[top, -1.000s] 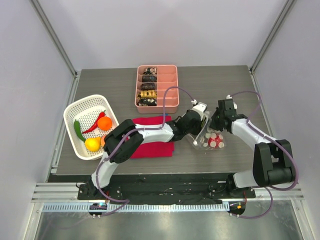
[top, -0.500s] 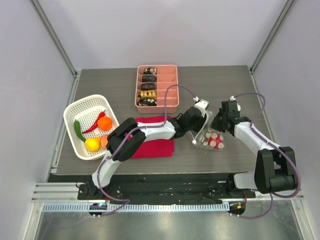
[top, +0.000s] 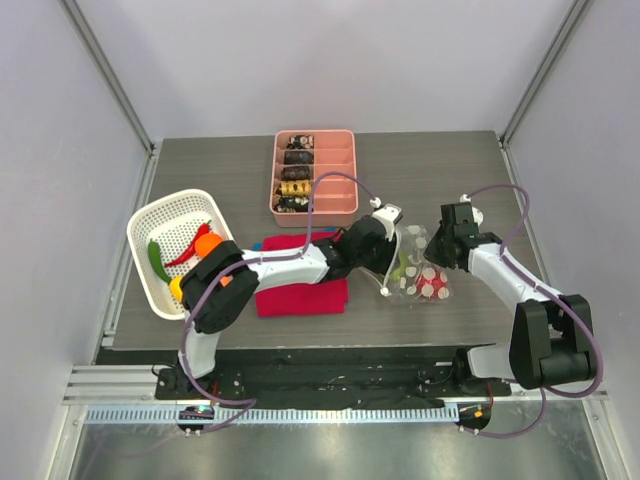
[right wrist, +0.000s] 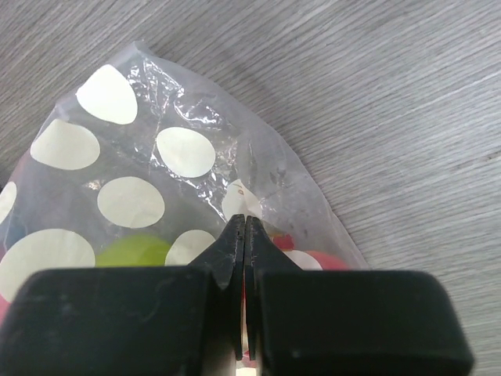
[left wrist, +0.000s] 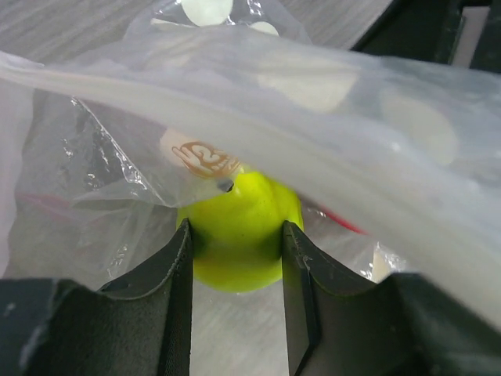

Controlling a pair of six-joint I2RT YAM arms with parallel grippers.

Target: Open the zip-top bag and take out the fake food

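The polka-dot zip-top bag [top: 425, 280] lies on the table right of centre, its mouth facing left. My left gripper [top: 393, 264] reaches into the mouth and is shut on a yellow-green fruit [left wrist: 235, 211], with the bag film [left wrist: 329, 102] draped over it. My right gripper [top: 433, 257] is shut on the bag's film [right wrist: 125, 157] at its far right side. The green fruit [right wrist: 133, 249] and a red piece [right wrist: 321, 258] show through the film. A red chili [top: 185, 250], green pod [top: 157, 260], orange [top: 208, 244] and yellow fruit [top: 177, 288] lie in the white basket [top: 150, 215].
A red cloth [top: 300, 290] lies under my left forearm, left of the bag. A pink divided tray [top: 345, 170] with dark and gold pieces stands at the back centre. The basket sits at the table's left edge.
My left arm has drawn back to the left, pulling the green fruit toward the bag's mouth. The bag has shifted and spread a little. My right gripper has kept its hold.
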